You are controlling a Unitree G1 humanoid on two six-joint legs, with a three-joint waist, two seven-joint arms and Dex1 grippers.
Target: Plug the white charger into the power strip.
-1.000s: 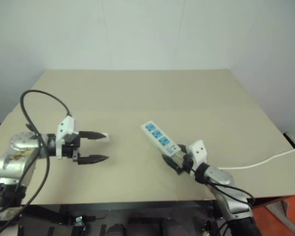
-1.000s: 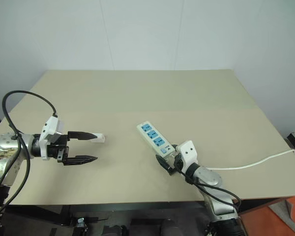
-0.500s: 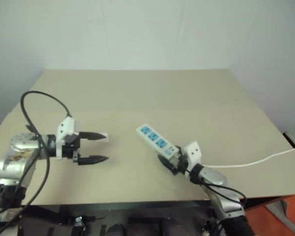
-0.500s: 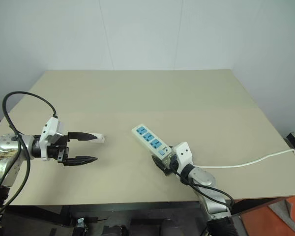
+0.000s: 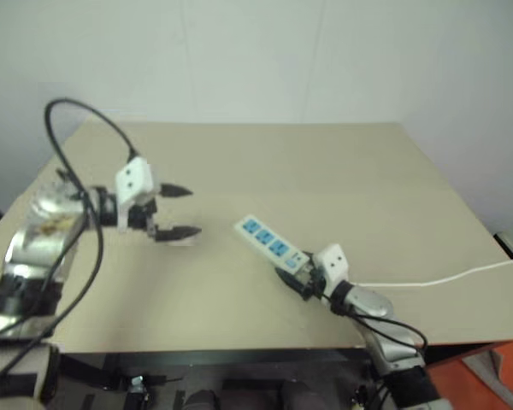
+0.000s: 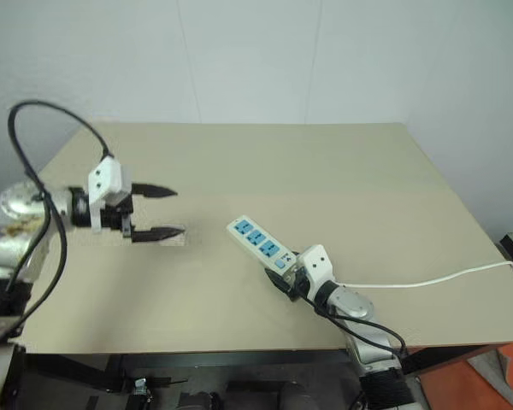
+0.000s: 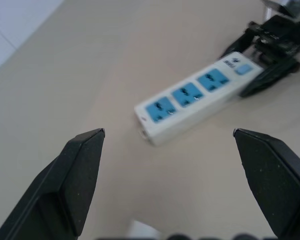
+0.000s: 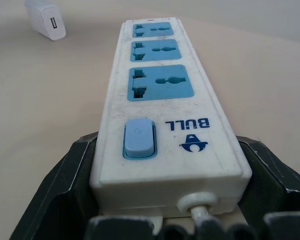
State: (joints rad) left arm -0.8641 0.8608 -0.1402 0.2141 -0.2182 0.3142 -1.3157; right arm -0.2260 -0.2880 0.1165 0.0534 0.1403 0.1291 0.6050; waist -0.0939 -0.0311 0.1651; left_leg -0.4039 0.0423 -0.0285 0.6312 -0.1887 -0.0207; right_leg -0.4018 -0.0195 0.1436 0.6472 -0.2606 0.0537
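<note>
Two arms share the job in a bare room with a plain white wall (image 5: 256,60) behind a wide beige table (image 5: 325,162), whose matte, flat top carries nothing but the task's own things. The power strip (image 5: 269,242) lies flat on it, sockets up. Its long axis runs on a diagonal, from the near right, where its thin white cord (image 5: 436,280) trails off toward the right edge, away to the far left. The right gripper (image 5: 297,275) is clamped on the strip's cord end, one black finger on each long side beside the switch, so the three blue faces point away from it. The left gripper (image 6: 178,212) hangs above the table's left side, spread wide and empty, aimed roughly toward the strip's free end. The white charger (image 8: 46,20) lies on the table close under that gripper's nearer finger, well apart from the strip and off to the left of its far end. The left arm is by far the nearer to it. Picking it up probably calls for a descent rather than a reach.
</note>
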